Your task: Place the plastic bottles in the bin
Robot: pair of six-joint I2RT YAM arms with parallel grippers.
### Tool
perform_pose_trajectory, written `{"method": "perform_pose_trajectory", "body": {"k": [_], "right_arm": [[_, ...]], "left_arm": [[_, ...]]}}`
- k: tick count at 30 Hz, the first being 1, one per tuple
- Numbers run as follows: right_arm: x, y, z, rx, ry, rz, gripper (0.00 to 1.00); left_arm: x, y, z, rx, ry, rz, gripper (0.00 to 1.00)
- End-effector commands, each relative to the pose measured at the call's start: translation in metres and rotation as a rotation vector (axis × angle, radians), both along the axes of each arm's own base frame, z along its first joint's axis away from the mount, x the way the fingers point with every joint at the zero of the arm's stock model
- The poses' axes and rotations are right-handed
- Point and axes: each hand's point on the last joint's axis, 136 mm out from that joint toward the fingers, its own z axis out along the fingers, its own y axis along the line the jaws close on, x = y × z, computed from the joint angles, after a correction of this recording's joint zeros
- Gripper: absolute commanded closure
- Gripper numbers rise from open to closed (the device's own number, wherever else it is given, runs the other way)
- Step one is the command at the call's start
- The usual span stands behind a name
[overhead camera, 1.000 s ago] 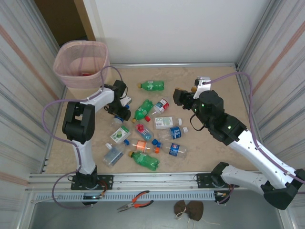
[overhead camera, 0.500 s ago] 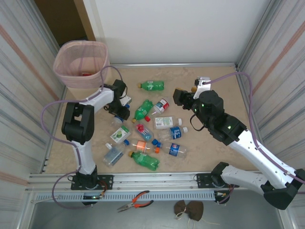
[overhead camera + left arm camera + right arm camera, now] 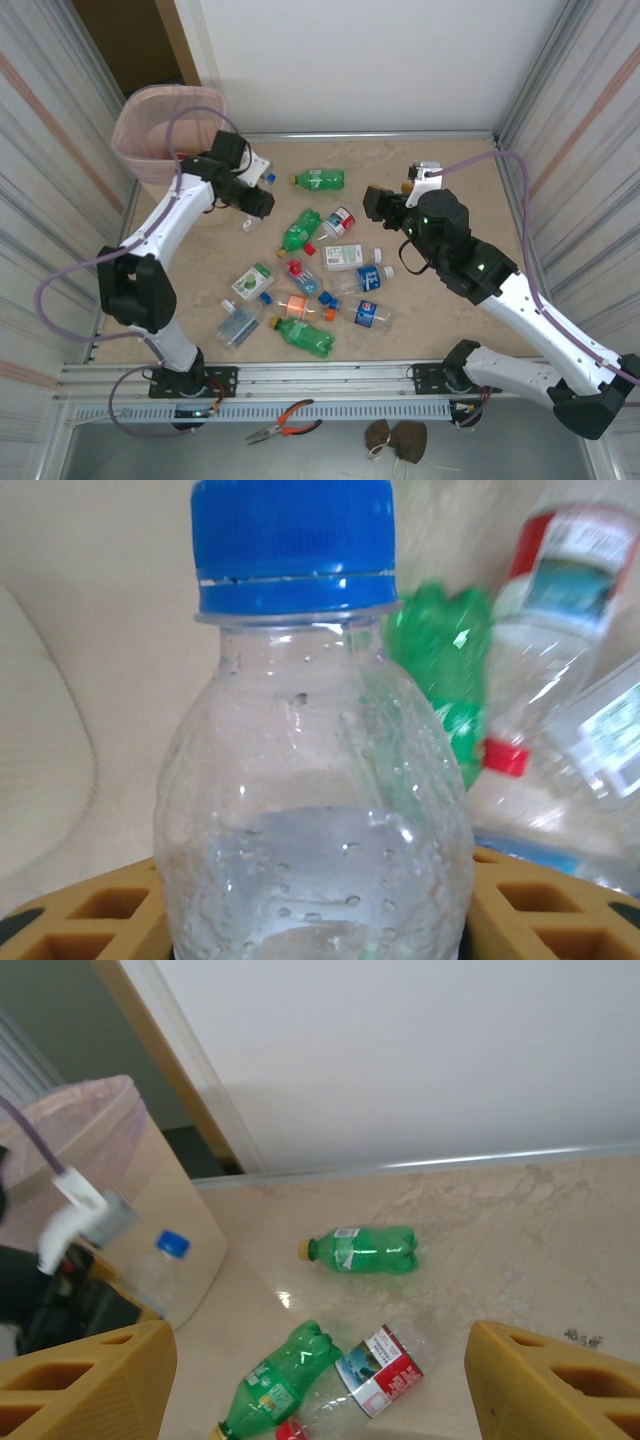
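Green and clear plastic lies scattered on the tabletop [image 3: 200, 265] between the two arms: a loose cluster of plastic bottles [image 3: 305, 337] on their sides, none of them in a grip. Further in, the left fingers [image 3: 80, 920] are clamped on the lower body of a clear blue-capped bottle [image 3: 310, 810], which is raised off the tabletop with its cap pointing away from the wrist. Gripping it low probably leaves the neck free, so it should drop cleanly once released. The right fingers [image 3: 90, 1380] stand wide apart and empty, hovering well to the right of the left fingers, likely spread ready for the next pick and kept out of the carrying arm's way. Just ahead of and below them lie a red-labelled bottle [image 3: 378, 1365] and a green one [image 3: 275, 1380]; beyond those a second green bottle [image 3: 362, 1250] rests alone. Furthest away, just past the left fingers, is the pink-lined bin [image 3: 140, 160]. The held bottle is beside its wall, not over its mouth, so I judge the carry unfinished.
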Motion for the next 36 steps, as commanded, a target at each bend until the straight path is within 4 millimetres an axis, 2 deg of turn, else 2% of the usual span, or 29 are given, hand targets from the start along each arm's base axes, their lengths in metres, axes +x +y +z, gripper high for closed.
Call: {"method": "perform_pose_trajectory", "body": {"k": [1, 5, 9, 14, 19, 25, 27, 32, 36], "right_arm": [[0.000, -0.007, 0.005, 0.022, -0.009, -0.024, 0.25], [0.000, -0.006, 0.007, 0.026, -0.012, -0.021, 0.25], [0.001, -0.005, 0.009, 0.027, -0.011, -0.019, 0.25], [0.001, -0.003, 0.010, 0.029, -0.010, -0.010, 0.25], [0.002, -0.001, 0.012, 0.025, -0.009, -0.004, 0.25], [0.002, 0.002, 0.011, 0.033, -0.004, 0.002, 0.25], [0.002, 0.002, 0.010, 0.031, 0.001, 0.002, 0.25], [0.002, 0.002, 0.010, 0.031, 0.004, 0.002, 0.25], [0.001, 0.001, 0.008, 0.025, 0.009, -0.002, 0.25]], "left_arm": [[-0.001, -0.009, 0.056, -0.124, -0.093, -0.014, 0.45], [0.006, -0.008, 0.114, -0.222, -0.212, -0.014, 0.46], [0.014, 0.005, 0.163, -0.316, -0.315, 0.011, 0.46], [0.031, 0.039, 0.201, -0.366, -0.418, 0.095, 0.46], [0.053, 0.086, 0.227, -0.392, -0.485, 0.261, 0.47], [0.085, 0.149, 0.231, -0.410, -0.537, 0.562, 0.47], [0.093, 0.168, 0.225, -0.406, -0.533, 0.703, 0.51], [0.105, 0.201, 0.195, -0.433, -0.438, 1.019, 0.58], [0.111, 0.213, 0.171, -0.458, -0.345, 1.192, 0.58]]}}
